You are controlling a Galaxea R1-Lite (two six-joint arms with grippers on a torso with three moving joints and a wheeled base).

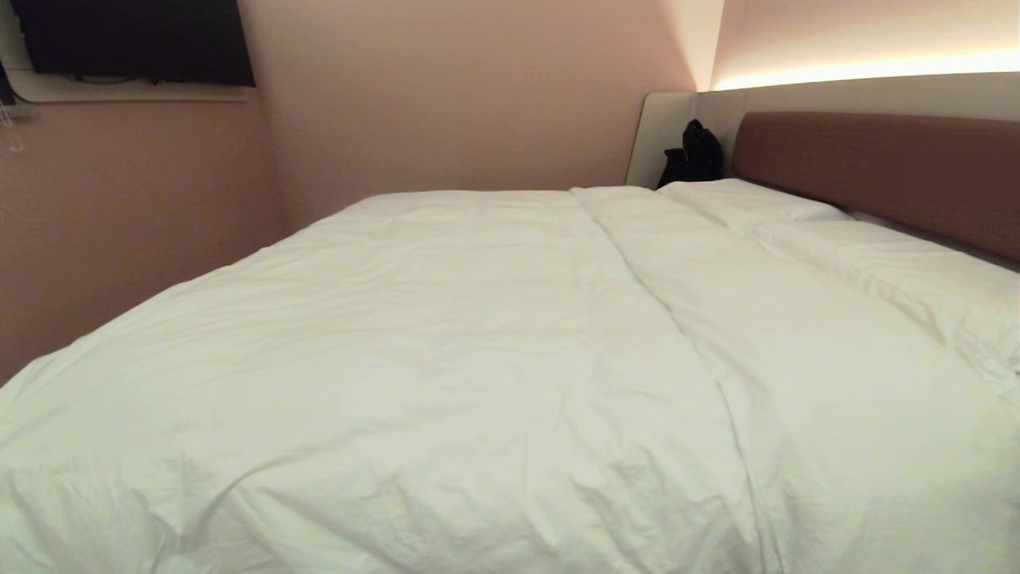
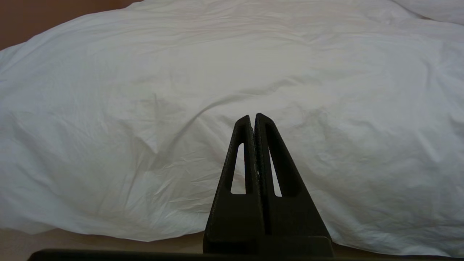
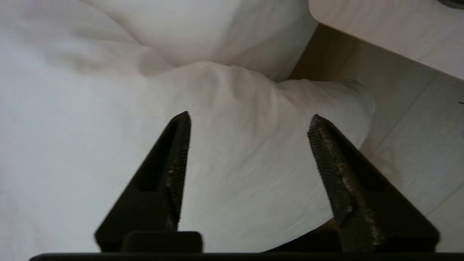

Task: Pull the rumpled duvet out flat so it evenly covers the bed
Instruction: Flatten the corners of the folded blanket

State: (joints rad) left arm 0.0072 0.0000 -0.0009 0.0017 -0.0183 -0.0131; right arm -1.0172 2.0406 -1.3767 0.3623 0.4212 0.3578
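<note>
White duvet under right gripper | spread apart, holding nothing

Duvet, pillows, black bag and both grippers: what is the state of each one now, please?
duvet: spread over the bed, lightly wrinkled
pillows: lying flat at the headboard
black bag: upright in the corner
left gripper: jaws shut, empty
right gripper: jaws open, over a duvet corner

The duvet is soft, wrinkly white cloth. The headboard looks padded and matt. The fingers have rough pads.
</note>
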